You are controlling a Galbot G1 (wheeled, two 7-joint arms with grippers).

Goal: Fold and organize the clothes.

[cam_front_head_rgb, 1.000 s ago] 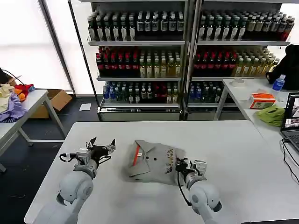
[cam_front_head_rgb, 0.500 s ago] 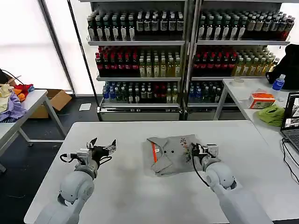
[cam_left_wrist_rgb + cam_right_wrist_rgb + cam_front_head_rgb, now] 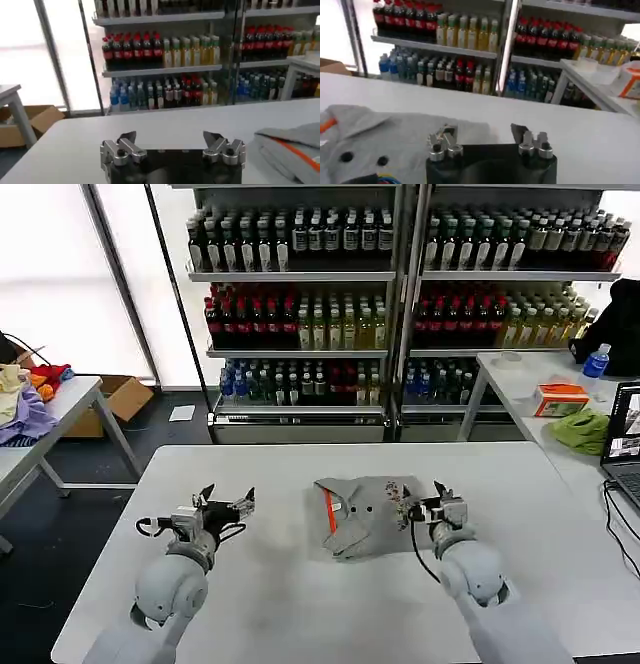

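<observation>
Head view: one folded light grey cotton shirt [image 3: 365, 514] with an orange-red collar stripe and two dark buttons lies near the middle of the white table [image 3: 290, 594]. The right gripper [image 3: 424, 502] sits at the shirt's right edge, by the small multicoloured chest print, its fingers spread apart and holding nothing. The left gripper [image 3: 229, 502] hovers over bare tabletop well to the shirt's left, fingers also parted and empty. From the right wrist view the shirt [image 3: 380, 145] spreads beside that gripper [image 3: 482, 135]; the left wrist view catches its striped edge [image 3: 292, 150] beyond the left gripper [image 3: 172, 142].
</observation>
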